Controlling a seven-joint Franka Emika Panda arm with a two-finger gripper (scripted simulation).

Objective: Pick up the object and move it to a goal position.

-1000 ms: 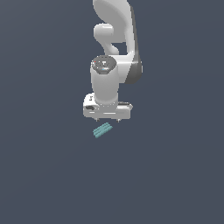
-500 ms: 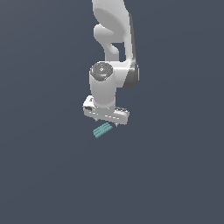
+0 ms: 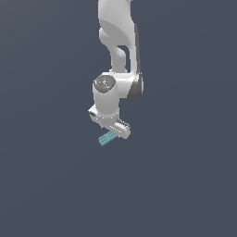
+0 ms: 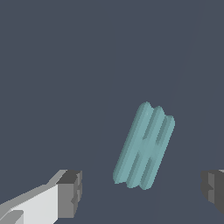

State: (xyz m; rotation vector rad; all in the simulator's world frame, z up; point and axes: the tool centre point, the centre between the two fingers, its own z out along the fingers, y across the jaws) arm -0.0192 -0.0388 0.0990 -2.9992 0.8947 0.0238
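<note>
Teal ridged object [image 4: 144, 146] lying flat on a plain dark grey surface [image 3: 185, 185], partly tucked under the white end effector [image 3: 112, 133] in the exterior view. Seen from the wrist, between the two dark fingertips [image 4: 70, 194], touching neither. End effector released, jaws spread wide, poised just above. Uniform grey all round.

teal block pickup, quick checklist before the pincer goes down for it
1. Pincer open: ok, fingers spread wide.
2. Teal block between the fingers in the wrist view: ok, gaps on both sides.
3. Block free, not gripped: ok, nothing touches it.
4. Fingers set across the block's narrow side: ok, its length runs roughly along the gap.
5. Height above the block: cannot tell.
6. Goal position: cannot tell, no marker visible.
</note>
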